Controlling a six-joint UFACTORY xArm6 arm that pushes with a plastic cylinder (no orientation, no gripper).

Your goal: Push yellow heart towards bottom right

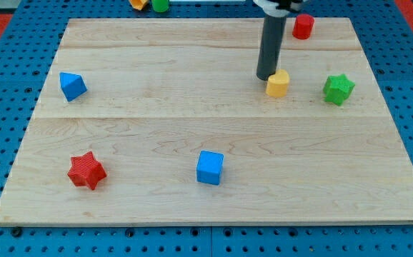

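Right now my tip (266, 77) sits touching the yellow heart (278, 83) on its upper-left side, so the heart lies toward the view's lower right of my end effector, which is a bare rod with nothing to open or close. The heart rests on the bench (192, 143) right of centre in its upper half, with the green star (339, 88) near on its right. Pushing on diagonally should, I judge, carry it down-right and below that star.
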